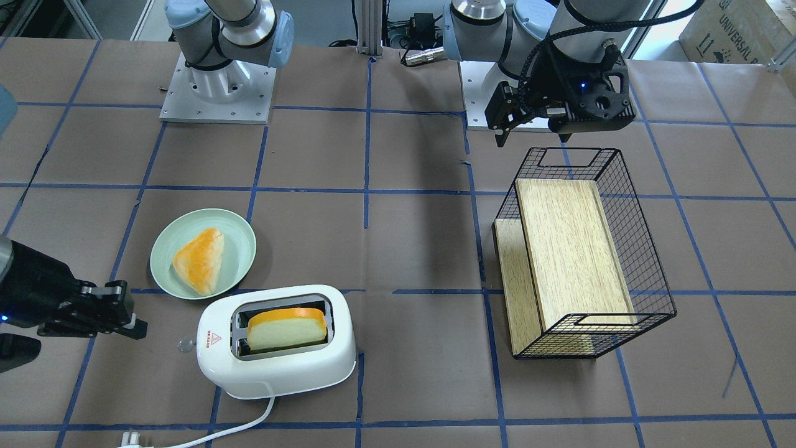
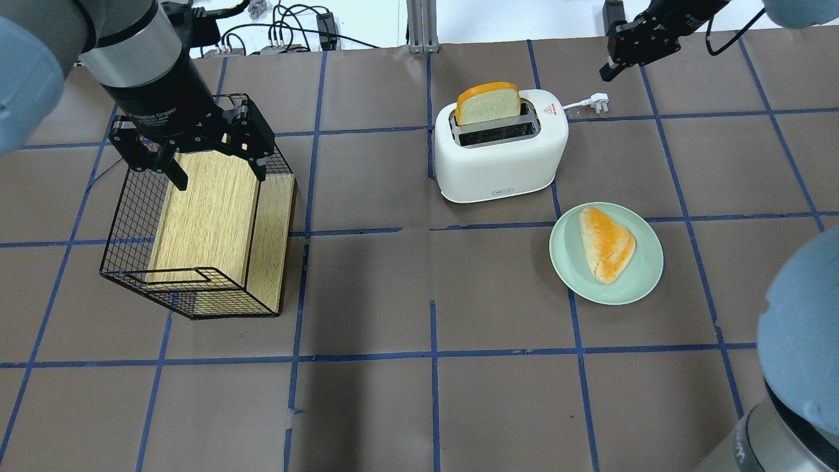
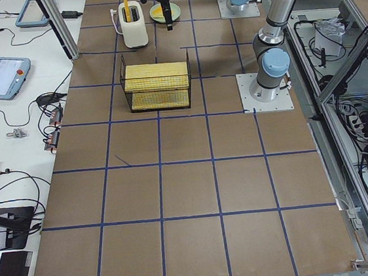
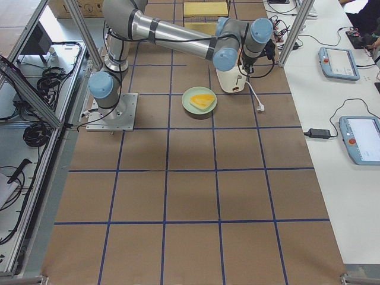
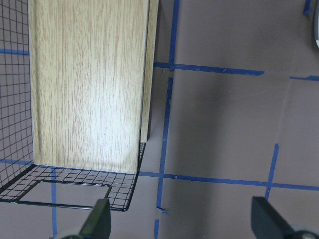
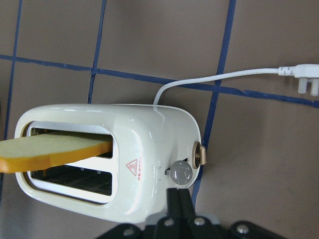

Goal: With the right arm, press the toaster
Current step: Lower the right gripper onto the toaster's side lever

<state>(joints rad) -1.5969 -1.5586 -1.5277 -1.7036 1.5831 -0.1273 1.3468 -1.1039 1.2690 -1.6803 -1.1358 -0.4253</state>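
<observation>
The white toaster point(image 1: 277, 364) stands on the table with an orange-crusted bread slice point(image 1: 287, 328) upright in one slot. It also shows in the overhead view point(image 2: 498, 157) and the right wrist view point(image 6: 149, 144). My right gripper point(image 1: 134, 325) is shut and empty. It hangs a short way off the toaster's end with the red triangle, not touching it. In the right wrist view its fingertips point(image 6: 178, 196) sit just below the grey knob point(image 6: 180, 173), with the brass lever point(image 6: 199, 154) beside it. My left gripper point(image 2: 218, 172) is open and empty above the wire basket point(image 2: 124, 216).
A green plate point(image 1: 239, 231) with a triangular bun point(image 1: 199, 258) lies beside the toaster. The toaster's white cord ends in a loose plug point(image 2: 598, 101) on the table. The black wire basket point(image 1: 650, 274) lies on its side and holds a wooden box point(image 1: 572, 249).
</observation>
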